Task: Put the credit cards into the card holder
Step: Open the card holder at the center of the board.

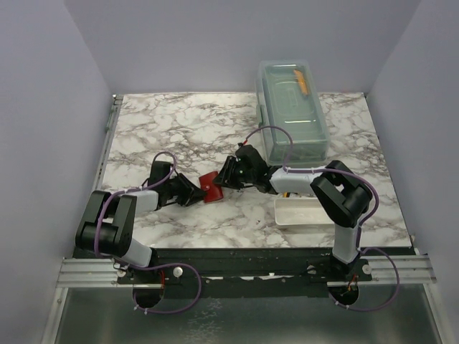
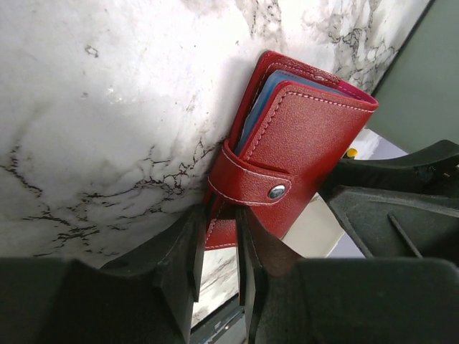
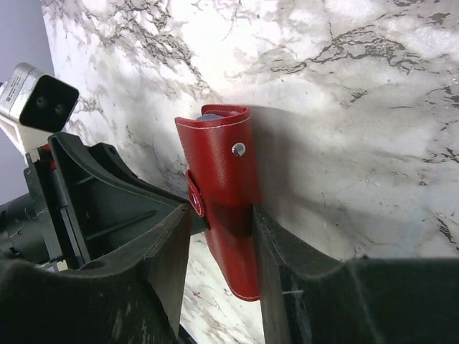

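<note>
The red card holder (image 1: 211, 188) stands on edge on the marble table between my two grippers. In the left wrist view the card holder (image 2: 301, 136) has its snap strap closed over the front, and blue card edges (image 2: 259, 107) show inside it. My left gripper (image 2: 219, 240) is shut on the holder's lower flap; in the top view the left gripper (image 1: 193, 191) is at its left side. My right gripper (image 3: 219, 215) is open around the holder (image 3: 222, 165), which rests against the right-hand finger with a gap to the other. In the top view the right gripper (image 1: 228, 176) is at its right side.
A clear plastic box (image 1: 290, 107) with a lid and an orange item inside stands at the back right. A white rectangular tray (image 1: 301, 212) lies in front of the right arm, near the table's front edge. The two arms nearly meet at mid-table.
</note>
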{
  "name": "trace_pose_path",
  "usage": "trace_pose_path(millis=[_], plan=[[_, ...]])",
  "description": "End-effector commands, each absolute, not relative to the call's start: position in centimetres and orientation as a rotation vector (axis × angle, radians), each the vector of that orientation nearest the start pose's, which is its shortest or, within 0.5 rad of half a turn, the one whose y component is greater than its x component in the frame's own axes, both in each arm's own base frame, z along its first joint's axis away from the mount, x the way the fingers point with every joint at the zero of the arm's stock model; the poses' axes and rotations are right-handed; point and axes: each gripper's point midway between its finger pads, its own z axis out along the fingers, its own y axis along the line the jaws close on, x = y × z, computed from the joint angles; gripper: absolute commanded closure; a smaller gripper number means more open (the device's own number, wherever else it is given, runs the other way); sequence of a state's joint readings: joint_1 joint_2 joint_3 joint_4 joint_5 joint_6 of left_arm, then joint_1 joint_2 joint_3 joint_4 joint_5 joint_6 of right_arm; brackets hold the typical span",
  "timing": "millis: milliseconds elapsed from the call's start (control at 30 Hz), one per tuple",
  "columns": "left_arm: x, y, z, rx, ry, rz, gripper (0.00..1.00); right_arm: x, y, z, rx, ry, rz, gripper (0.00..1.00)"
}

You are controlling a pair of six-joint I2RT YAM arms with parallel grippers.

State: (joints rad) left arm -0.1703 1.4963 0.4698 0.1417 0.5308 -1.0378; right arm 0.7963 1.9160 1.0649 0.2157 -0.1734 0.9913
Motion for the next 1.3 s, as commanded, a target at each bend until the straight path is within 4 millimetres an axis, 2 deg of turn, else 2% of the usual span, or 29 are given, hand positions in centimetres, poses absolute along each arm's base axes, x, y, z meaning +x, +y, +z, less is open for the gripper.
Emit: trace_pose_path(millis=[0,67,300,400,500,633,733,867,900,1100,1267], plan=[[24.2,-15.8,-0.5,-0.981,2.6,-1.007,0.71,28.1,41.5,5.9,0.023,2.49,1.19,0.57],[24.5,-15.8,-0.3,-0.951,2.594,-1.003,0.72,28.1,41.3,5.3,0.004,2.502,1.159,0.58],[24.3,-15.8,-0.3,-0.937,2.586,-1.013,0.73,28.6,40.5,4.1,-0.088,2.503,0.992,0.73],[23.9,-15.7,0.0,-0.936,2.569,-1.015,0.73,29.1,40.1,4.5,-0.103,2.495,0.932,0.88],[24.2,-15.8,1.6,-0.88,2.522,-1.052,0.69,29.4,39.6,5.2,-0.114,2.457,0.909,0.99],[24.5,-14.9,3.7,-0.85,2.454,-0.999,0.5,29.6,39.1,5.8,-0.104,2.443,0.878,1.0],[24.8,-14.2,5.1,-0.8,2.467,-0.881,0.41,29.5,39.0,5.6,-0.09,2.44,0.886,1.0],[25.8,-13.5,6.1,-0.777,2.514,-0.638,0.43,29.6,38.9,5.7,-0.081,2.438,0.882,1.0],[26.4,-13.8,6.6,-0.765,2.522,-0.608,0.44,29.6,38.9,5.7,-0.079,2.434,0.882,1.0],[26.8,-16.7,5.4,-0.692,2.621,-0.501,0.52,29.8,38.4,5.8,-0.081,2.419,0.854,1.0],[27.4,-17.8,4.6,-0.669,2.63,-0.423,0.56,29.9,38.5,6.5,-0.084,2.396,0.872,1.0]])
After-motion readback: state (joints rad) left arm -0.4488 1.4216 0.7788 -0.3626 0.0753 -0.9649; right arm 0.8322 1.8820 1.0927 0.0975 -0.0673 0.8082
